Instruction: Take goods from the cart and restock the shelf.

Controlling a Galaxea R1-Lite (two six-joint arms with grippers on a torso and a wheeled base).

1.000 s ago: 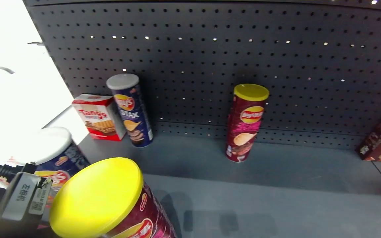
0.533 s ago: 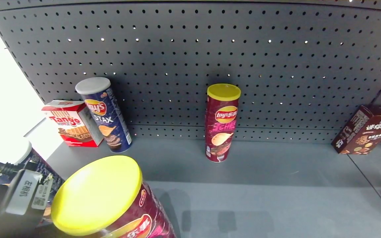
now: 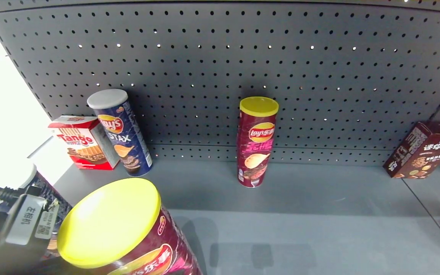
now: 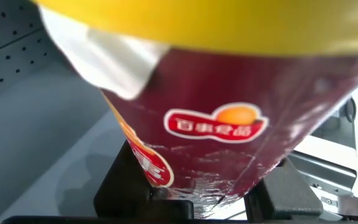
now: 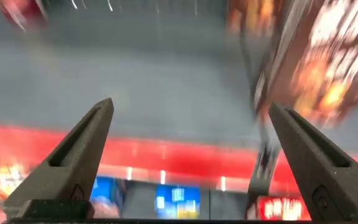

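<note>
Left gripper (image 4: 204,196) is clamped on a maroon chip can with a yellow lid (image 3: 117,229), fingers pinching the body below the lid. The can is off the surface at the front left of the shelf (image 3: 300,233), lid up and leaning a bit. Pick looks done, place not yet.

Right gripper (image 5: 191,168) is wide open and empty. What's under it is too blurred to identify.

On the shelf:
- matching maroon can (image 3: 256,141), upright against the pegboard (image 3: 220,57), mid-shelf
- blue chip can (image 3: 118,131), just beside a red-and-white wafer box (image 3: 80,142), back left
- brown cookie box (image 3: 420,151), far right

Can't tell which of these were restocked.

Left to do: set the held can down, probably next to its twin, where there's bare shelf on both sides. Another white-lidded blue can (image 3: 38,187) sits low on the left, probably cart stock, so more trips are likely.
</note>
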